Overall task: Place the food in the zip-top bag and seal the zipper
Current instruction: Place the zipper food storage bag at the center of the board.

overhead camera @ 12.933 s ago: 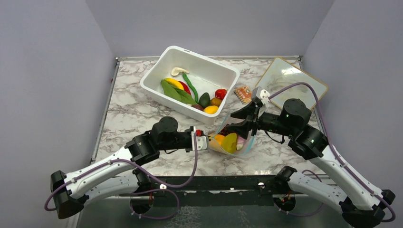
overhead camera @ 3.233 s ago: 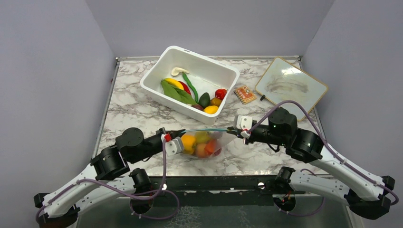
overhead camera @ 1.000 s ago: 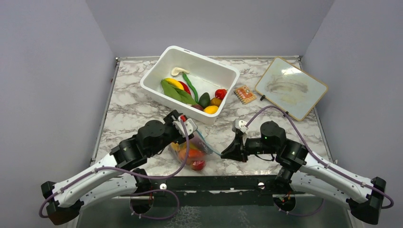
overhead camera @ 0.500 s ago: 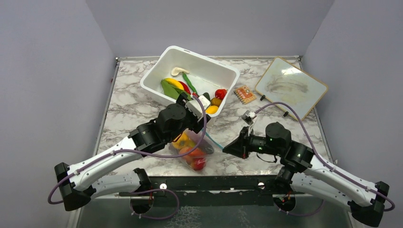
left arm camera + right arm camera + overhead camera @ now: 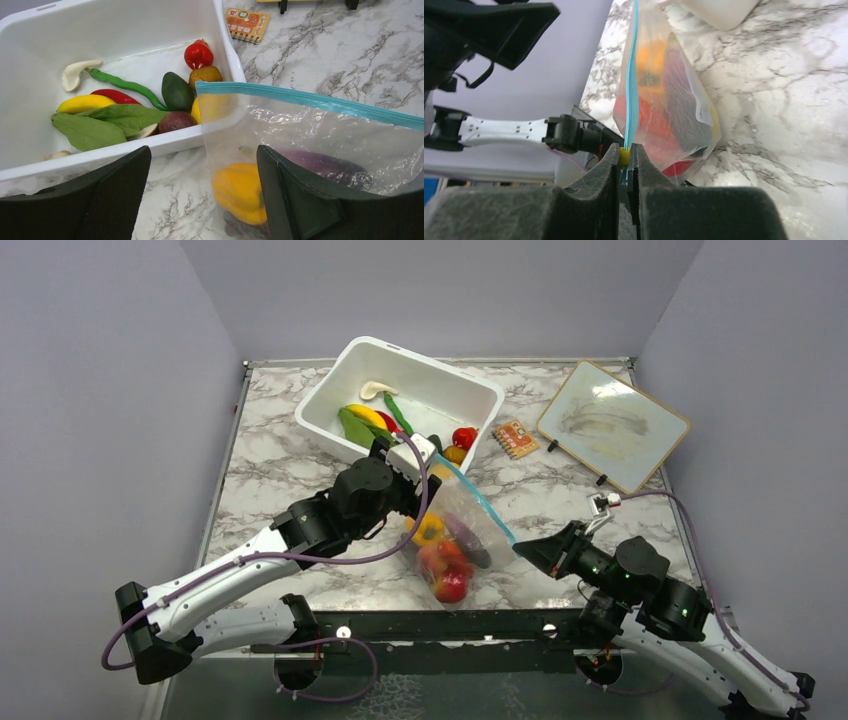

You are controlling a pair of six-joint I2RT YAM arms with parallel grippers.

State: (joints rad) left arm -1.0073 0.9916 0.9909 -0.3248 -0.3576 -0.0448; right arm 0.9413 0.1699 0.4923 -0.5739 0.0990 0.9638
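The clear zip-top bag [image 5: 458, 540] is stretched between the two arms, with a yellow pepper [image 5: 428, 530], an eggplant [image 5: 467, 540] and a red apple [image 5: 452, 586] inside. Its blue zipper [image 5: 480, 502] runs taut from the tub corner to my right gripper [image 5: 521, 547]. In the right wrist view my right gripper [image 5: 624, 156] is shut on the zipper [image 5: 630, 75] at its yellow slider. My left gripper [image 5: 200, 200] is open at the bag's [image 5: 310, 130] other corner. The bag's edge hangs between the fingers [image 5: 300, 195] and is not pinched. More food [image 5: 125, 107] lies in the tub.
The white tub [image 5: 330, 390] stands just behind my left gripper, its near wall [image 5: 125, 150] close to the fingers. An orange packet [image 5: 513, 438] lies to the right of the tub. A framed whiteboard [image 5: 612, 425] sits at the back right.
My right gripper has drawn back to the near right along the zipper and down, the bag's filled bottom still resting on the table. My left arm swung up toward the tub, and its jaws widened.
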